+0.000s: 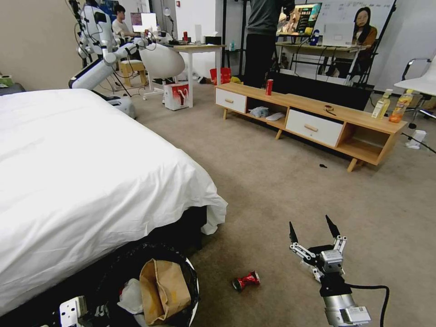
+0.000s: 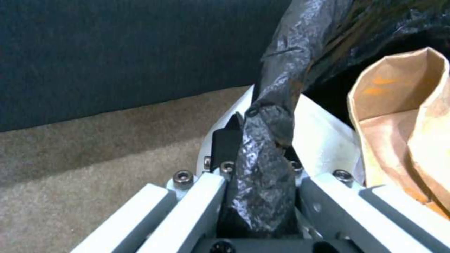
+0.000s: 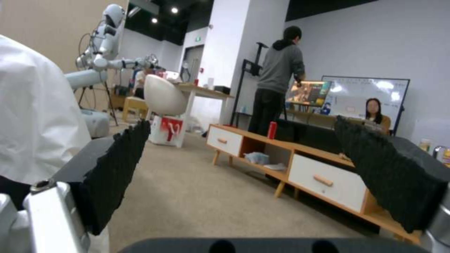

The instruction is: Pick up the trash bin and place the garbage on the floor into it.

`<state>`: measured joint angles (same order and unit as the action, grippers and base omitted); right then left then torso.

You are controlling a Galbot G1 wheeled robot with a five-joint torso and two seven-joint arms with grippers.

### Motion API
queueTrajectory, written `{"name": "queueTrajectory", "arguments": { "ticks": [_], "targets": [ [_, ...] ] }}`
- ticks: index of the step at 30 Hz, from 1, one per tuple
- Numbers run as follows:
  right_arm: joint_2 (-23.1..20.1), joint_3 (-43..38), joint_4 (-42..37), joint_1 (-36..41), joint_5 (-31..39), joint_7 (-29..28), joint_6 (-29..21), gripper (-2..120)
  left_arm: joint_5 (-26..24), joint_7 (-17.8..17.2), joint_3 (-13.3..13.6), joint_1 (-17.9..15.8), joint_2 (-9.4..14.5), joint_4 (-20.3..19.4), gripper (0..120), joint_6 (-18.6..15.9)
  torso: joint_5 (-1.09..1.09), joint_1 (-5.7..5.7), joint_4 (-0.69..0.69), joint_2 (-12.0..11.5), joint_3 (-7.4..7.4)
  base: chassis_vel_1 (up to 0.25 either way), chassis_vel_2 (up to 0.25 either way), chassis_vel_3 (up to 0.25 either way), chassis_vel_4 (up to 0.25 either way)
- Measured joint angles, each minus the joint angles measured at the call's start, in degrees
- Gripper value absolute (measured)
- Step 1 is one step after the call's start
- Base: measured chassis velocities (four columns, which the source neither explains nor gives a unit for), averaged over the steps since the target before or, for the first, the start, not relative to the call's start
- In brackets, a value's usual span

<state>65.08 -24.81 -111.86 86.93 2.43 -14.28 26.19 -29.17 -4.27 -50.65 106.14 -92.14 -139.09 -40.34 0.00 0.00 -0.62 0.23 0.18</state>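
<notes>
The trash bin (image 1: 194,278), white with a black bag over its rim, stands at the foot of the bed. It holds a tan paper bag (image 1: 163,290) and white tissue (image 1: 131,296). My left gripper (image 2: 257,147) is shut on the bin's bag-covered rim (image 2: 262,175); the paper bag (image 2: 403,119) lies just inside. A crushed red can (image 1: 245,280), a piece of the garbage, lies on the carpet right of the bin. My right gripper (image 1: 313,232) hovers open to the right of the can, nothing between its black fingers (image 3: 117,168).
A bed with a white sheet (image 1: 81,172) fills the left. A low wooden cabinet (image 1: 313,119) stands ahead, with an upright red can (image 1: 269,86) and two drink bottles (image 1: 390,105) on it. Open carpet (image 1: 272,190) lies between. Another robot (image 1: 97,50) stands far left.
</notes>
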Motion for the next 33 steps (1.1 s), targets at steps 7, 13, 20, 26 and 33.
{"name": "queueTrajectory", "arguments": {
  "ticks": [7,13,20,26,33],
  "targets": [
    [-0.04,-0.08,0.00,0.05,-0.01,0.00,0.00,100,0.00,0.07,0.00,0.00,0.00,0.00,1,0.00,0.00,0.00,0.00,0.00,0.00,0.000,0.000,0.000,0.000],
    [-0.05,-0.13,0.09,-0.05,-0.01,0.00,0.00,100,0.01,0.09,0.00,-0.08,0.00,0.09,1,0.00,0.00,0.00,0.00,0.00,0.00,0.000,0.000,0.000,0.000],
    [-0.33,-0.15,0.72,-0.48,0.05,-0.02,0.00,100,0.48,0.22,0.10,-0.23,0.00,0.59,1,0.35,0.00,0.00,0.00,0.00,0.00,0.000,0.000,0.000,0.000],
    [-0.84,-0.26,0.97,-0.86,0.01,-0.06,-0.10,100,0.51,0.22,0.13,-0.24,0.00,0.61,1,0.35,0.00,0.00,-0.01,0.00,0.00,0.000,0.000,0.000,0.000],
    [-7.55,0.91,0.44,-4.87,2.37,-2.99,-9.78,100,0.48,0.24,0.02,-0.07,0.00,0.61,1,0.35,0.01,0.00,0.00,0.00,0.00,0.000,0.000,0.000,0.000]
  ]
}}
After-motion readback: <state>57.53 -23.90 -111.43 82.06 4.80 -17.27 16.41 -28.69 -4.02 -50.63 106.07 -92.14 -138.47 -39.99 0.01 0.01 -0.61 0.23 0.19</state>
